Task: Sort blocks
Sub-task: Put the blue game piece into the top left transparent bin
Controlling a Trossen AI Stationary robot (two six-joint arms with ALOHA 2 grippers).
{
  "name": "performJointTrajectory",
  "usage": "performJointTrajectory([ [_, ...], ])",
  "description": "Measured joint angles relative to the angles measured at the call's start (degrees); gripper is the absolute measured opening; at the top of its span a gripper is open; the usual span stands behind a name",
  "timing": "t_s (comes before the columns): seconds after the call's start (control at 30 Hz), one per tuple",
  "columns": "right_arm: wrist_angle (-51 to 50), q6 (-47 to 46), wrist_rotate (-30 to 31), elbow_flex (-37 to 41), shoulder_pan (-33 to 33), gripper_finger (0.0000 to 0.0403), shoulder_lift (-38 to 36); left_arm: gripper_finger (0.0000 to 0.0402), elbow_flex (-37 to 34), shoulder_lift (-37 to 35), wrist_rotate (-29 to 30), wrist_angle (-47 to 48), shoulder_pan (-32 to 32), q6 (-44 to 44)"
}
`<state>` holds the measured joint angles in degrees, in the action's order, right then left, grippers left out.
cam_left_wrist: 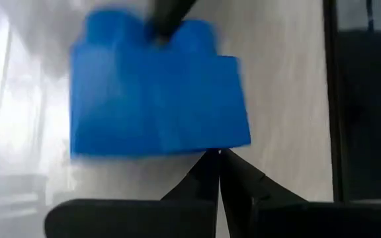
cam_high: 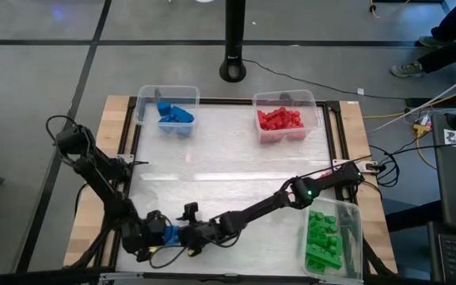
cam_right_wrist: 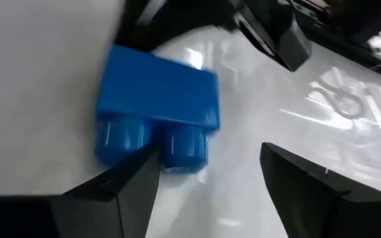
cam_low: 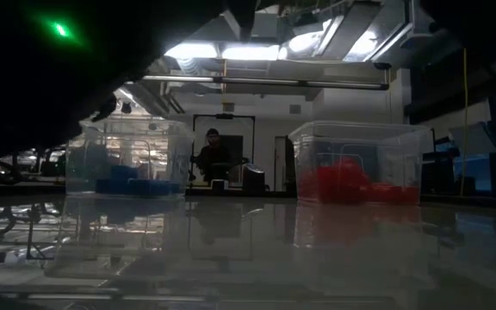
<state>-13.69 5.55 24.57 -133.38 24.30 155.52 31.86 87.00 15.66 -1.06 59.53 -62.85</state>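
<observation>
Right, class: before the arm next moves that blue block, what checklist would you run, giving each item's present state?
1. Right gripper open: ok.
2. Blue block centred between its fingers: not ok, it sits by one finger.
3. Left gripper shut, gripping the block: ok.
4. Blue bin has room: ok.
5. Block lying flat on the table: cannot tell.

Blue block (cam_left_wrist: 157, 99), cannot tell if flat on table (cam_high: 236, 170)

Behind your table, ceiling lights (cam_low: 248, 52) glowed over a grey floor (cam_high: 38, 79), and a person (cam_low: 214, 157) sat by the back wall.
</observation>
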Motion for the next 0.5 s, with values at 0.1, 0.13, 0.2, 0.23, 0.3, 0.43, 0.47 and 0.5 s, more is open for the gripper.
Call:
performJointTrajectory([
  [0.1, -2.17, 1.54, -0.15, -0.10, -0.66, 0.0259, -0.21, 0.0003, 0.00, 0.00, 1.72, -1.78, -1.08, 2.96],
  [0.13, -3.66, 2.34, -0.34, -0.11, -0.84, 0.0259, -0.54, 0.0003, 0.00, 0.00, 1.78, -2.08, -1.53, 3.83],
  [0.2, -6.75, 3.74, -0.71, -0.11, -0.84, 0.0259, -1.50, 0.0003, 0.00, 0.02, 1.80, -2.52, -2.38, 5.40],
  [0.23, -8.85, 4.66, -0.77, -0.11, -0.84, 0.0259, -2.24, 0.0003, 0.00, 0.02, 2.06, -2.42, -2.71, 6.10],
  [0.3, -13.64, 5.64, 0.14, -0.07, -0.69, 0.0259, -4.14, 0.0003, -0.02, 0.02, 2.14, -2.40, -3.21, 6.63],
  [0.43, -20.98, 7.44, 1.56, -0.10, -0.28, 0.0259, -8.23, 0.0003, -0.02, 0.02, 2.05, -2.22, -3.33, 7.61],
  [0.47, -21.78, 8.12, 1.38, -0.13, -0.27, 0.0259, -8.82, 0.0003, -0.02, 0.02, 1.88, -2.10, -3.32, 7.57],
  [0.5, -22.68, 8.28, 1.35, -0.13, -0.17, 0.0259, -9.16, 0.0003, -0.02, 0.02, 1.67, -2.03, -3.28, 7.46],
])
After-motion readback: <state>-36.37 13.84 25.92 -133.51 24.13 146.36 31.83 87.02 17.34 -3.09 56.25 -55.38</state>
